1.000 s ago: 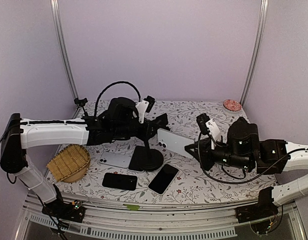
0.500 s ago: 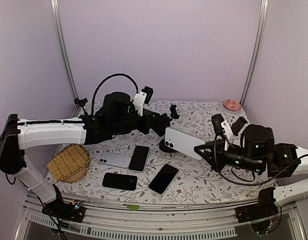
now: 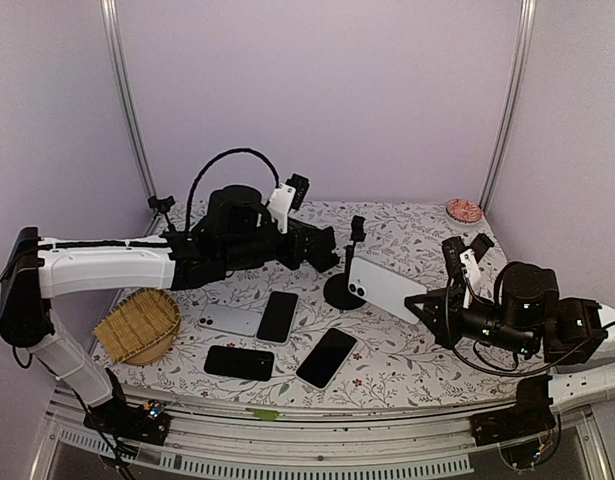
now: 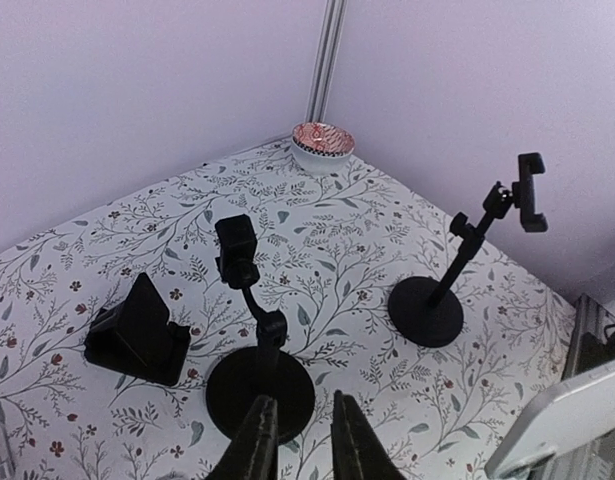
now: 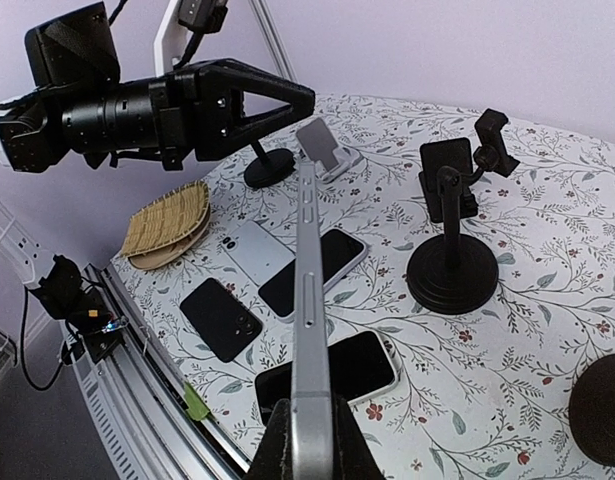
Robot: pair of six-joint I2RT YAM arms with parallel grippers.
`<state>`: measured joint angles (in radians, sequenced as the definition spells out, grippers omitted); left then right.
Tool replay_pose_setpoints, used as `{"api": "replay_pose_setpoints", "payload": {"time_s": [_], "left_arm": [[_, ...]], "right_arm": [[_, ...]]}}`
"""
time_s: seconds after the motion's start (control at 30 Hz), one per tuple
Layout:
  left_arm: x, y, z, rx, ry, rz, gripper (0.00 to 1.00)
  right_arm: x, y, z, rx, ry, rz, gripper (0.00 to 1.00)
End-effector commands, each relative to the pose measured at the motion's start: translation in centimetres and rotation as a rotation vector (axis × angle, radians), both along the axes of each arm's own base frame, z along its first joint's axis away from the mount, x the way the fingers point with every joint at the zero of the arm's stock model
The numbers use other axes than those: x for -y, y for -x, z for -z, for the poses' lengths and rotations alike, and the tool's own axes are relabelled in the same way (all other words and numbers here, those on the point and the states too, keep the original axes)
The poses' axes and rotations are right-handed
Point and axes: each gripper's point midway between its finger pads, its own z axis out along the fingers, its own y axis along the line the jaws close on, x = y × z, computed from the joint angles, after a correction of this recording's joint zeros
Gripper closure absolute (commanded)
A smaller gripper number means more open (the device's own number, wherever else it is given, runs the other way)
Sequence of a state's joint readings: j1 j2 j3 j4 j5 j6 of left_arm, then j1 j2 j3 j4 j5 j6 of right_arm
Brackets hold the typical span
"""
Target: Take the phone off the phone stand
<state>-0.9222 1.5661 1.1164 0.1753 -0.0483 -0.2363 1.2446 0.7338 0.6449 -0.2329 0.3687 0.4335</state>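
Floral-patterned cloth is spread over the table [image 3: 417, 370], and plain lilac walls are seen behind it. The phone [image 3: 385, 290], white-backed, is held in the air just to the right of the phone stand [image 3: 337, 293]. It is clear of the stand's clamp, and its camera lenses are at the end nearest the stand. Whether that end touches the stand cannot be told. In the right wrist view the phone is seen edge-on. The right gripper [image 5: 307, 440] is clenched on its lower end, with a finger pressed to each face. The phone stand is seen upright on its round black base, with an empty clamp at the top of its thin stem.

The left gripper [image 4: 297, 440] is held off the cloth just to the left of the stand. Its fingers [image 4: 255, 445] are parted by a narrow gap, and nothing is grasped between them.

A second white phone [image 3: 230, 320] and three black phones [image 3: 278, 315] [image 3: 239, 362] [image 3: 326, 357] are laid flat on the cloth to the near left of the stand. A woven basket [image 3: 137, 325] is set farther left, well apart from the stand. A small patterned bowl [image 3: 464, 210] is placed well behind and to the right of the stand. In the left wrist view a black wedge-shaped holder [image 4: 137, 330] is seen near the stand's base. A second stand [image 4: 425, 312] with its own clamp is seen beyond the phone stand, toward the bowl.
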Motion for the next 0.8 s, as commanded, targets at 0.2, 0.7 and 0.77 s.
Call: {"api": "replay_pose_setpoints", "payload": {"time_s": [0.2,0.7,0.77], "left_arm": [[-0.9,4.2,0.8,0.054,0.028,0.055,0.4],[-3.8,10.0,5.8,-0.026,0.028,0.063,0.04],[-4.2,10.4,5.8,-0.028,0.033,0.058,0.04]], "right_arm": [[0.3,-0.2,0.4,-0.019,-0.034,0.027,1.0],[2.0,-1.7,6.6,-0.235,-0.036,0.26,1.0],[3.1,-1.8,8.0,-0.282,-0.046,0.33,1.0]]}}
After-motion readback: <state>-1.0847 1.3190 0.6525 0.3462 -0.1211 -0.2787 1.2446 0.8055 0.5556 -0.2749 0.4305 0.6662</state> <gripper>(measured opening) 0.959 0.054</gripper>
